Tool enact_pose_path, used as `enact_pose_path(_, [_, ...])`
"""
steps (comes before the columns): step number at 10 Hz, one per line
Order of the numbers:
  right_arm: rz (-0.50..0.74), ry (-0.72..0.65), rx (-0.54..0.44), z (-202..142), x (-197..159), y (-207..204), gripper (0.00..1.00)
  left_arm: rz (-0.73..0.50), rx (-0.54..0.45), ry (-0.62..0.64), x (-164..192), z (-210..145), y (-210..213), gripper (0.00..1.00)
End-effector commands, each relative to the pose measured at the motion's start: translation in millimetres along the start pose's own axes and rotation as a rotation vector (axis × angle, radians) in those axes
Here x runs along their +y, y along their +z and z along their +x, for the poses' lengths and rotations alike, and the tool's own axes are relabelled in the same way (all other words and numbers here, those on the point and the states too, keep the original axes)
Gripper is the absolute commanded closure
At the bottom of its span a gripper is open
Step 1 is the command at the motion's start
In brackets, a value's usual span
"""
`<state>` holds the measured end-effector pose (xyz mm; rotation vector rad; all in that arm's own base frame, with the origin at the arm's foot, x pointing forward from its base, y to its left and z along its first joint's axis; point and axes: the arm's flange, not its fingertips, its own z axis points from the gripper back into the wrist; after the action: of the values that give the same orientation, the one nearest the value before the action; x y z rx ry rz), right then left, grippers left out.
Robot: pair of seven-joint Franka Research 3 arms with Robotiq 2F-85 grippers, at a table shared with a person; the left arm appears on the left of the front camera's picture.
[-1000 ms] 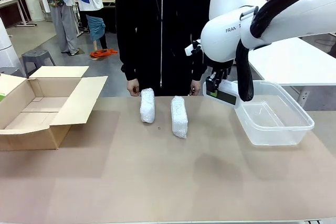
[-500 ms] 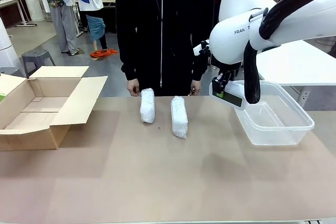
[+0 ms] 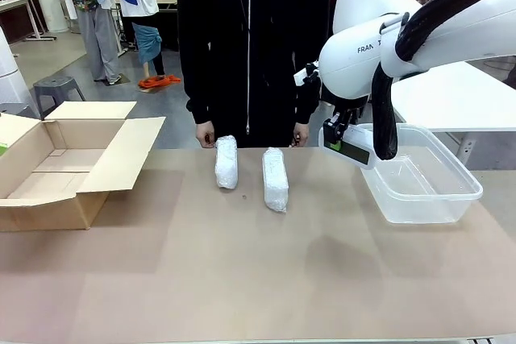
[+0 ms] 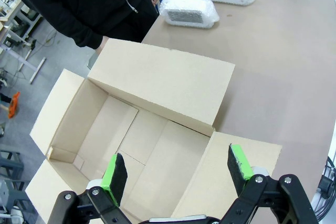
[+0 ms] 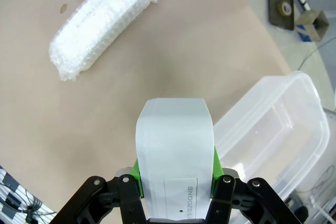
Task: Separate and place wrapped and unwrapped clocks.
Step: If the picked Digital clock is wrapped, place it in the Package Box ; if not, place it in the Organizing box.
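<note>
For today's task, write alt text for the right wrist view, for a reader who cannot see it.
The right tool grips a bare white clock printed SNOOZE above a brown table. A clear plastic tub lies to the picture's right; a bubble-wrapped bundle lies at upper left.

Two wrapped clocks lie flat on the desk (image 3: pixel 242 263), oblong in white bubbly wrap, side by side but apart near its far edge: the left bundle (image 3: pixel 226 162) and the right bundle (image 3: pixel 275 179). The bare white clock (image 3: pixel 348 147), dark face showing, hangs tilted above the desk, clamped in the right tool (image 5: pixel 175 166).
</note>
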<state>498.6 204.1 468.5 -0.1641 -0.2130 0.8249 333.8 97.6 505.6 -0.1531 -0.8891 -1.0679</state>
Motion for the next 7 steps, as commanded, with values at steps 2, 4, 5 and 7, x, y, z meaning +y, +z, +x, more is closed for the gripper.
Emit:
enact_pose_path(2, [-0.003, 0.005, 0.005, 3, -3, 0, 0.49, -0.009, -0.02, -0.013, 2, -3, -1, 0.0])
enact_pose_path(4, [-0.003, 0.005, 0.005, 3, -3, 0, 0.49, -0.009, -0.02, -0.013, 2, -3, -1, 0.0])
enact_pose_path(5, [0.0, 0.0, 0.0, 0, 0, 0, 0.49, -0.009, -0.02, -0.013, 2, -3, -1, 0.0])
enact_pose_path(7, [-0.003, -0.189, -0.042, -2, -17, 2, 0.49, -0.009, -0.02, -0.013, 2, -3, -1, 0.0])
